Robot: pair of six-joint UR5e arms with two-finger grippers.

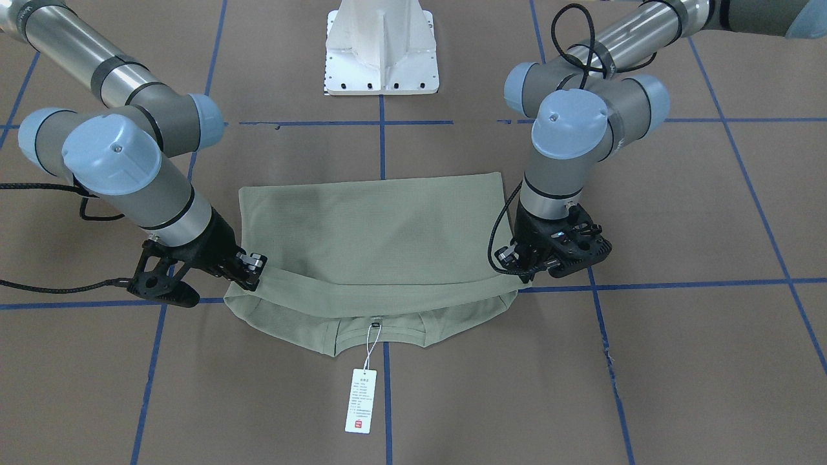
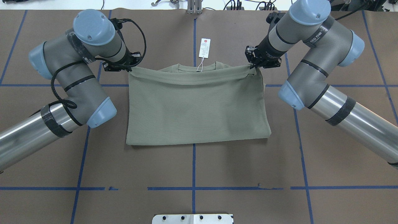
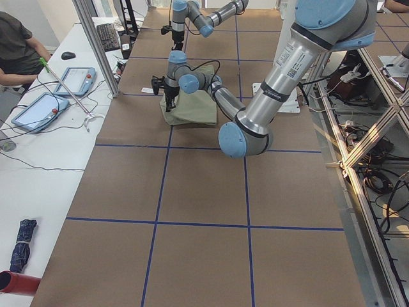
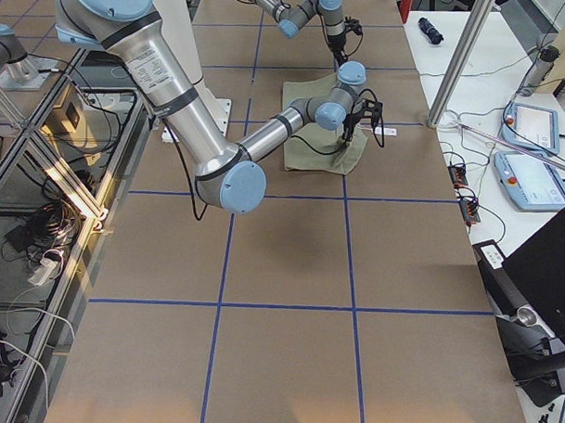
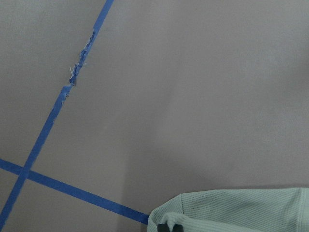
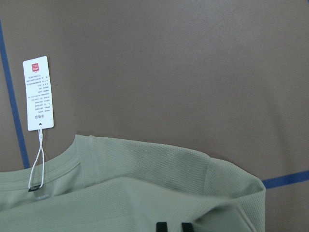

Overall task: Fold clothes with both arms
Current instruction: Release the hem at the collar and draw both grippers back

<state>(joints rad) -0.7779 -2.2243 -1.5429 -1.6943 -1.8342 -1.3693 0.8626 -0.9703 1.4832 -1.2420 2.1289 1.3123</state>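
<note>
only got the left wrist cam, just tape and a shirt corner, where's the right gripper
Observer: The right gripper pinches the shirt at the opposite corner of the folded layer.
Operator: is it folded over yet
Observer: Yes, a top layer lies across the body, leaving only the collar strip uncovered.
Operator: anything loose
Observer: The hang tag lies on the table past the collar, on its string.

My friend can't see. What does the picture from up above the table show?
An olive-green knit shirt lies folded on a brown table with blue tape lines. The black left gripper and black right gripper each pinch a corner of the folded-over edge near the collar, and a white paper hang tag lies just beyond it.
</note>
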